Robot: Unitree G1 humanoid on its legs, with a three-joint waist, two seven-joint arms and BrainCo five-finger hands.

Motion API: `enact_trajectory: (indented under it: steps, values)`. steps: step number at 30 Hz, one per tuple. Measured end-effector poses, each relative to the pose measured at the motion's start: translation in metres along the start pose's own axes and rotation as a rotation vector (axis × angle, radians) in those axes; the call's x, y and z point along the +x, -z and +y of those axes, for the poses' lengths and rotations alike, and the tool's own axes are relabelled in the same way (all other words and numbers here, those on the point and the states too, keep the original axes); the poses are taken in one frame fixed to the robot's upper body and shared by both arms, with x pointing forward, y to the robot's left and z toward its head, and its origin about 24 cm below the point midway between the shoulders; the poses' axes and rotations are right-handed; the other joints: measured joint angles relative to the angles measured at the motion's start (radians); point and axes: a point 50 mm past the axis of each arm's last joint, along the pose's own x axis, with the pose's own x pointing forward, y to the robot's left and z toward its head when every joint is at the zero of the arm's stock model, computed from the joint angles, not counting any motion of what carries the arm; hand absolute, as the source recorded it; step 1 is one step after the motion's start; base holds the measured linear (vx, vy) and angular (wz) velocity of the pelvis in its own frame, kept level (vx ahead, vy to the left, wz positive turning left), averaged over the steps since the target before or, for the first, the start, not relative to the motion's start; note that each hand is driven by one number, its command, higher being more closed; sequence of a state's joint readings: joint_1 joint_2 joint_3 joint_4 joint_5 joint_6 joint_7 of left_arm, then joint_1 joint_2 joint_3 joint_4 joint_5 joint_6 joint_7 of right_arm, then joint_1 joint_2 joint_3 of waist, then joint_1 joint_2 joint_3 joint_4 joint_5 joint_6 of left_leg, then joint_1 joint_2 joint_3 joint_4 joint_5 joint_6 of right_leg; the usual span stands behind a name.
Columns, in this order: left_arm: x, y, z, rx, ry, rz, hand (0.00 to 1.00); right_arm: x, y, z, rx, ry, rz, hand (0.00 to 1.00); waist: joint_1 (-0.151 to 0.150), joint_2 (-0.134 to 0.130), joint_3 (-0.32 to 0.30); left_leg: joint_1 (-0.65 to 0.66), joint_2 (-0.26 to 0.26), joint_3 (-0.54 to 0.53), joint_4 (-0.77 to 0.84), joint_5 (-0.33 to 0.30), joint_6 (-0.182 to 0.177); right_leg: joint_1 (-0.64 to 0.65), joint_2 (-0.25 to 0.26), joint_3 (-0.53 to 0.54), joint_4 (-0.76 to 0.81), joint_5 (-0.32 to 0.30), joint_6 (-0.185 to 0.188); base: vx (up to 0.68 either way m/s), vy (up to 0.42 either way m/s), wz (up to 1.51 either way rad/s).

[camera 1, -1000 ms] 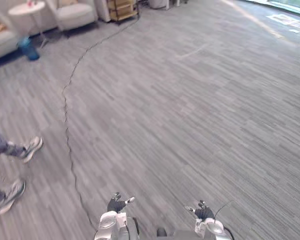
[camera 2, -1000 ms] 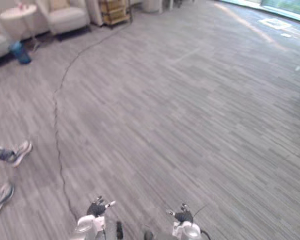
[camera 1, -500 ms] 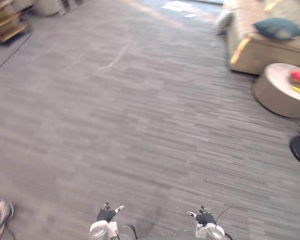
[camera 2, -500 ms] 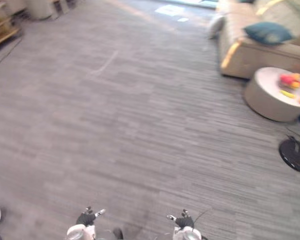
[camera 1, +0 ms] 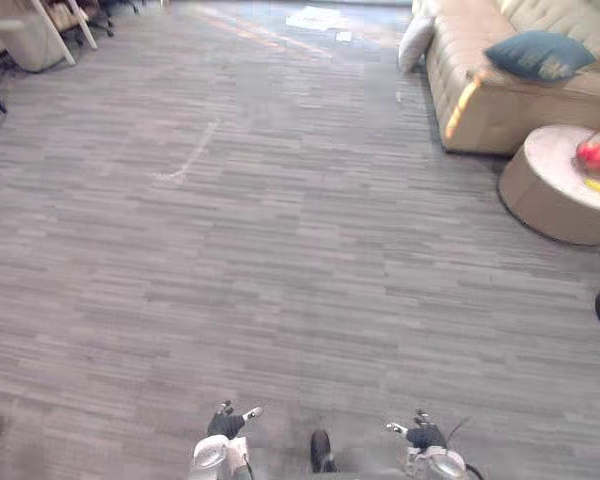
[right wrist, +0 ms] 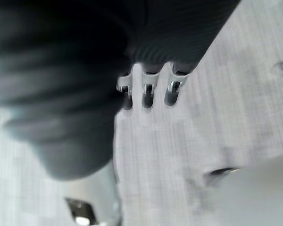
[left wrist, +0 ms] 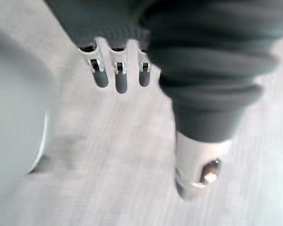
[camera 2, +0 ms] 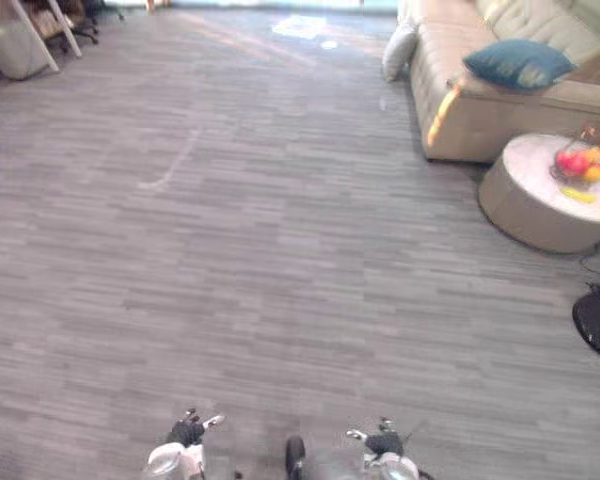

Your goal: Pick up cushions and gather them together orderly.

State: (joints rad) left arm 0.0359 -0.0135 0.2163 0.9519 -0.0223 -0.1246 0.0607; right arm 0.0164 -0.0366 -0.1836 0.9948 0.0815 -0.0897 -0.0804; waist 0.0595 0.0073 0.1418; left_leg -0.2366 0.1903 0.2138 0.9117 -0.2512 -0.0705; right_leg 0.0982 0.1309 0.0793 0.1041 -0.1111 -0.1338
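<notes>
Teal cushion (camera 1: 538, 55) well apart from right hand (camera 1: 427, 436)

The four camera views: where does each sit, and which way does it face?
Left eye view: on the head, looking down and forward over carpet to a sofa with a blue cushion; left robot hand and right robot hand at bottom.
Right eye view: beside it; shares that scene and hands.
Left wrist view: on the left wrist, looking along its fingers at carpet.
Right wrist view: same, from the right wrist.
</notes>
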Motion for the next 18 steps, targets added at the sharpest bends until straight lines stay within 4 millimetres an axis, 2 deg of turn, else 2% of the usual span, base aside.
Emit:
enact_trajectory:
  steps: [1, 2, 3, 5, 6, 7, 8, 9, 10, 11, 12, 13, 14, 16, 17, 18]
  values:
    - [0.0, -0.001, 0.0, -0.001, -0.002, -0.006, 0.0, 0.001, -0.005, 0.002, 0.0, -0.004, -0.012, 0.0, 0.002, 0.001, 0.0, -0.024, -0.015, 0.013, -0.102, -0.002, 0.0, 0.027, -0.014, 0.019, -0.019, -0.008, 0.008, 0.47, 0.161, -0.75]
    - [0.0, 0.0, -0.001, 0.009, 0.005, -0.006, 0.0, 0.003, -0.01, 0.001, 0.001, 0.0, -0.024, 0.0, 0.002, 0.001, -0.002, -0.052, -0.055, 0.009, -0.309, 0.015, 0.001, 0.045, -0.043, 0.049, -0.038, -0.032, 0.017, 0.47, 0.186, -0.66]
    - [-0.001, 0.001, -0.004, 0.017, 0.014, -0.01, 0.0, 0.004, -0.011, 0.001, 0.0, 0.001, -0.025, 0.0, 0.004, 0.011, -0.003, -0.074, -0.08, -0.013, -0.539, 0.078, -0.022, 0.066, -0.061, 0.083, -0.054, -0.058, 0.023, 0.48, 0.194, -0.68]
    - [-0.002, 0.004, -0.006, 0.023, 0.025, 0.0, 0.0, 0.004, -0.007, -0.006, -0.016, 0.017, -0.002, 0.0, 0.007, 0.052, -0.016, -0.135, -0.062, -0.041, -0.713, 0.166, -0.044, 0.104, -0.063, 0.123, -0.066, -0.103, 0.048, 0.56, 0.282, -0.62]
    - [-0.002, 0.006, -0.006, 0.028, 0.026, 0.005, 0.0, 0.003, 0.001, -0.008, -0.022, 0.027, 0.033, 0.0, 0.013, 0.057, -0.022, -0.148, -0.058, -0.032, -0.745, 0.197, -0.029, 0.144, -0.08, 0.146, -0.069, -0.138, 0.076, 0.64, 0.358, -0.61]
    - [-0.003, 0.008, -0.003, 0.041, 0.023, 0.012, 0.0, 0.001, 0.009, -0.01, -0.022, 0.031, 0.057, 0.0, 0.022, 0.044, -0.031, -0.141, -0.066, -0.026, -0.719, 0.277, -0.013, 0.171, -0.104, 0.164, -0.064, -0.163, 0.099, 0.7, 0.389, -0.61]
    - [-0.005, 0.014, 0.0, 0.065, 0.027, 0.033, 0.0, -0.002, 0.019, -0.012, -0.022, 0.037, 0.089, 0.0, 0.025, 0.028, -0.07, -0.136, -0.099, -0.017, -0.716, 0.367, 0.062, 0.167, -0.136, 0.184, -0.022, -0.181, 0.131, 0.76, 0.388, -0.34]
    - [-0.004, 0.014, 0.006, 0.091, 0.021, 0.039, 0.0, -0.004, 0.025, -0.008, -0.016, 0.031, 0.106, 0.0, 0.016, -0.003, -0.092, -0.122, -0.139, -0.002, -0.715, 0.347, 0.096, 0.129, -0.169, 0.192, 0.065, -0.187, 0.149, 0.89, 0.446, -0.07]
    - [-0.003, 0.013, 0.01, 0.111, 0.018, 0.043, 0.0, -0.007, 0.032, -0.004, -0.023, 0.02, 0.129, 0.0, 0.003, -0.031, -0.084, -0.078, -0.178, 0.005, -0.718, 0.312, 0.112, 0.067, -0.173, 0.201, 0.266, -0.154, 0.247, 0.74, 0.359, 0.18]
    - [-0.002, 0.013, 0.011, 0.115, 0.014, 0.042, 0.0, -0.008, 0.035, -0.003, -0.028, 0.017, 0.136, 0.0, 0.001, -0.037, -0.079, -0.052, -0.189, 0.003, -0.72, 0.292, 0.117, 0.04, -0.165, 0.207, 0.356, -0.123, 0.303, 0.67, 0.333, 0.16]
    - [-0.002, 0.012, 0.014, 0.122, 0.008, 0.044, 0.0, -0.009, 0.037, -0.003, -0.033, 0.018, 0.139, 0.0, -0.01, -0.047, -0.069, 0.011, -0.207, -0.006, -0.726, 0.244, 0.126, -0.044, -0.157, 0.199, 0.58, -0.052, 0.396, 0.6, 0.288, 0.09]
    - [-0.001, 0.012, 0.015, 0.123, 0.006, 0.051, 0.0, -0.009, 0.036, -0.004, -0.033, 0.018, 0.13, 0.0, -0.011, -0.047, -0.059, 0.056, -0.216, -0.006, -0.726, 0.213, 0.129, -0.091, -0.159, 0.171, 0.701, -0.066, 0.36, 0.56, 0.268, -0.02]
    - [-0.001, 0.012, 0.012, 0.12, 0.01, 0.055, 0.0, -0.009, 0.034, -0.006, -0.036, 0.022, 0.117, 0.0, -0.011, -0.043, -0.05, 0.121, -0.219, -0.005, -0.733, 0.161, 0.14, -0.148, -0.165, 0.127, 0.801, -0.096, 0.302, 0.52, 0.249, -0.18]
    - [-0.002, 0.015, 0.007, 0.11, 0.021, 0.068, 0.0, -0.008, 0.027, -0.011, -0.04, 0.03, 0.079, 0.0, -0.012, -0.016, -0.033, 0.264, -0.217, 0.001, -0.765, 0.084, 0.151, -0.284, -0.164, 0.008, 0.853, -0.16, 0.193, 0.52, 0.219, -0.22]
    - [-0.002, 0.016, 0.007, 0.111, 0.021, 0.074, 0.0, -0.007, 0.023, -0.01, -0.04, 0.027, 0.065, 0.0, -0.019, -0.016, -0.032, 0.305, -0.216, 0.003, -0.784, 0.066, 0.154, -0.327, -0.16, -0.028, 0.818, -0.178, 0.17, 0.51, 0.135, -0.04]
    - [-0.002, 0.017, 0.007, 0.113, 0.024, 0.08, 0.0, -0.006, 0.022, -0.009, -0.041, 0.023, 0.058, 0.0, -0.031, -0.022, -0.034, 0.353, -0.214, 0.002, -0.802, 0.038, 0.157, -0.383, -0.146, -0.074, 0.735, -0.187, 0.167, 0.62, 0.076, 0.14]
